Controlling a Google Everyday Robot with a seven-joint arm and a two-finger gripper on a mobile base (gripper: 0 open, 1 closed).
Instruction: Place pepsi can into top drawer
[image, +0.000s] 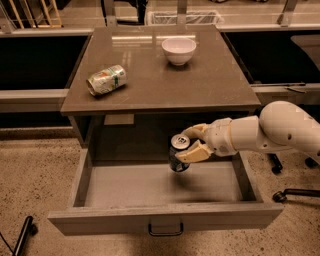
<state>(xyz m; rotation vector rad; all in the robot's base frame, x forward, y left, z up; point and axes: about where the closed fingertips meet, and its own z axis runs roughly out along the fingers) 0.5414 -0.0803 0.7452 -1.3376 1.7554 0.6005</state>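
The pepsi can (176, 156), dark blue with a silver top, is held upright in my gripper (191, 142). The gripper reaches in from the right on a white arm and is shut on the can, one tan finger (196, 152) across its side. The can hangs just above the floor of the open top drawer (125, 186), near the middle back. The drawer is pulled out wide, with a pale grey floor and a small dark handle (165, 230) on its front.
A pale silver-green can (106, 79) lies on its side on the brown tabletop at the left. A white bowl (178, 50) stands at the back of the top. Chair bases (295, 192) are on the floor at the right.
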